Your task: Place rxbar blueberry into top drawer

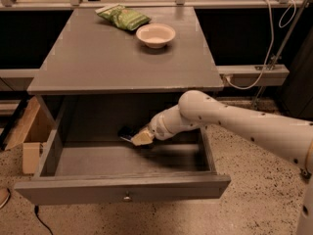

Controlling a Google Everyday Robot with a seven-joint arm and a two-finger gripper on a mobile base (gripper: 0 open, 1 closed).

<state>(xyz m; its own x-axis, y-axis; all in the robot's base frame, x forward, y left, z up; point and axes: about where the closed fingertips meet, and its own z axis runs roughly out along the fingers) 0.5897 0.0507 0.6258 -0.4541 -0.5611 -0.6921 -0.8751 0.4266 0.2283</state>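
While my gripper point(142, 137) hangs low inside the open top drawer point(171, 186), centre of the frame, its jaws open to let go of the rxbar blueberry point(126, 132). I judge it light, flat and bendy, its wrapper slick; gripping across the flat faces suits best.

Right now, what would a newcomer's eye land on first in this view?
The big white robot arm reaching from the right into the open wide grey wooden drawer stands out first. Its gripper is low inside, letting go of a small dark navy-blue wrapped snack bar at the drawer floor. Next, at the back of the grey tabletop, a green crinkly snack bag lies beside a pale round bowl.
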